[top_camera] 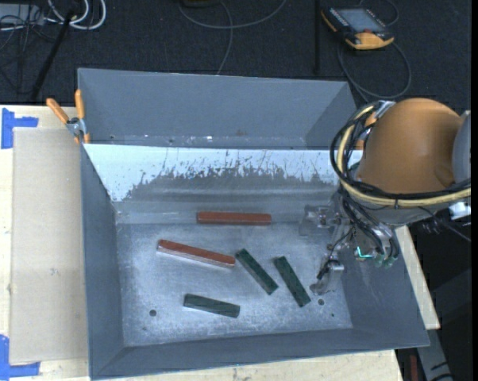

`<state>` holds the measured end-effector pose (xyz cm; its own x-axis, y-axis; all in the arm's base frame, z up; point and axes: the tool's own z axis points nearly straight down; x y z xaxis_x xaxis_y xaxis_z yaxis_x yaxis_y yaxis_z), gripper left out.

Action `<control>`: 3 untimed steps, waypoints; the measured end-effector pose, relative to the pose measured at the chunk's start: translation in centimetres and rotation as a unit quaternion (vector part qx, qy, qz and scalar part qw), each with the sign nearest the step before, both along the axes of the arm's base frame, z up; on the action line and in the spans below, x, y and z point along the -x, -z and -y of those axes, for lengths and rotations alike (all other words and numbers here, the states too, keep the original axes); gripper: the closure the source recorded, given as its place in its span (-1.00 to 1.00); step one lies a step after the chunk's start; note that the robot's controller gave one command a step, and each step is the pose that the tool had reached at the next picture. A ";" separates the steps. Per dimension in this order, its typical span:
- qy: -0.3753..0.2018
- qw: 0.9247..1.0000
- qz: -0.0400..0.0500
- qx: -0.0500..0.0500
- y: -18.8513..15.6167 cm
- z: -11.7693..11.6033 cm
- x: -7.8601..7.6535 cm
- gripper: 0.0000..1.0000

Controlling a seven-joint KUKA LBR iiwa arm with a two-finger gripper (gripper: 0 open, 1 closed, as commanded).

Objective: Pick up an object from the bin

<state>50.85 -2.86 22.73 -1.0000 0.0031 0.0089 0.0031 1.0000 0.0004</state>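
I count five slim bars lying flat on the floor of the bin (223,117). The upper red-brown bar (233,219) lies level near the back wall. The lower red-brown bar (196,254) slants just below it. The middle green bar (256,271) and the right green bar (291,281) are dark, diagonal and roughly parallel. The front green bar (211,305) lies apart from them.

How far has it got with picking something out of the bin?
Nothing is lifted yet: two reddish bars and three green bars lie on the bin floor. The jaws hang low at the right, beside the rightmost green bar. Gripping and lifting remain.
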 end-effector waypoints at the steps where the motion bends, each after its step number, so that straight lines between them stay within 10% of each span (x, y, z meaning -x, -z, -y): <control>1: -0.107 0.994 0.000 -0.001 14.6 -5.0 1.1 -1.00; 2: -0.117 0.993 0.004 -0.003 15.9 -12.9 1.0 -1.00; 3: -0.114 0.993 0.003 0.000 15.8 -12.4 1.0 1.00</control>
<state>49.88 9.54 6.94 -0.9747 -0.2235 0.0019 -0.2235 0.9747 0.0006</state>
